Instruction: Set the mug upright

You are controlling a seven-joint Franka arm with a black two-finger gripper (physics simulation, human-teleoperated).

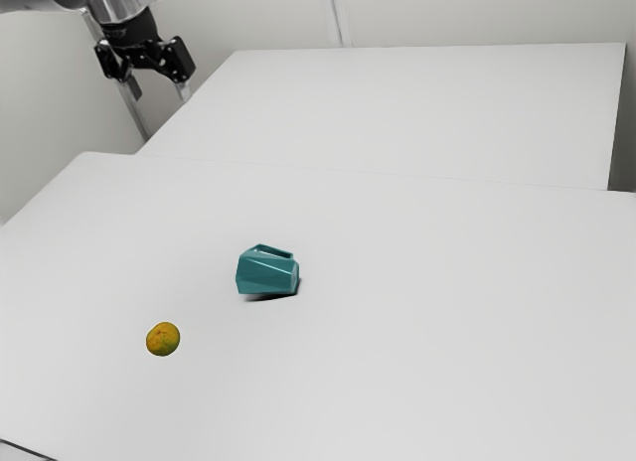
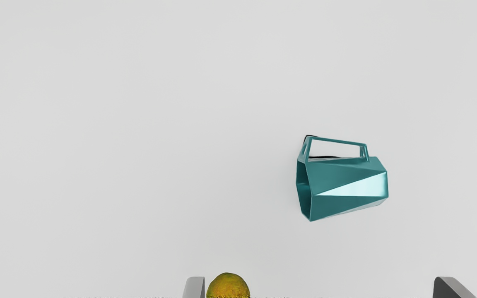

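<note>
A teal faceted mug lies on its side on the white table, its handle toward the far side in the exterior view. In the wrist view the mug shows its dark open mouth at one end and the handle along one side. High at the exterior view's upper left, my gripper hangs well above the table, apart from the mug. Seen from the wrist, the gripper is open, its two fingers wide apart and holding nothing.
A yellow-orange fruit rests on the table, nearer the exterior camera than the mug. Behind stands another white surface. A dark thin line crosses the exterior view's bottom left corner.
</note>
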